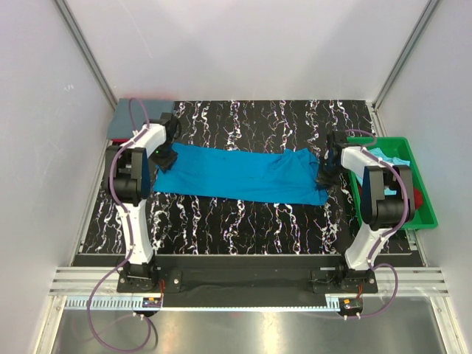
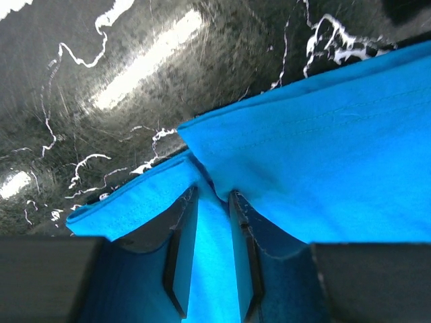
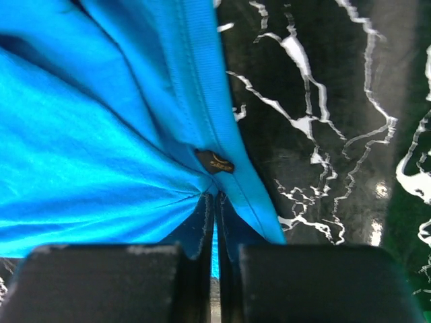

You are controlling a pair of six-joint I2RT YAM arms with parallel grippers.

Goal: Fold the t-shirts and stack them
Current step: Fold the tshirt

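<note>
The bright turquoise-blue t-shirt (image 1: 236, 173) lies stretched in a long band across the middle of the black marbled table. My left gripper (image 1: 166, 158) is at its left end, part open over the cloth; the cloth (image 2: 323, 155) runs between the jaws of that gripper (image 2: 212, 196). My right gripper (image 1: 324, 177) is at its right end, shut on the shirt's edge (image 3: 81, 148) near a small dark label (image 3: 215, 161), with the jaws of that gripper (image 3: 214, 196) almost touching. A slate grey-blue t-shirt (image 1: 140, 118) lies at the back left corner.
A green plastic tray (image 1: 424, 210) stands at the right edge beside the right arm, holding light aqua cloth (image 1: 385, 156) and something red (image 1: 418, 198). White walls close in the table on three sides. Bare marbled table (image 1: 243, 221) lies in front of the shirt.
</note>
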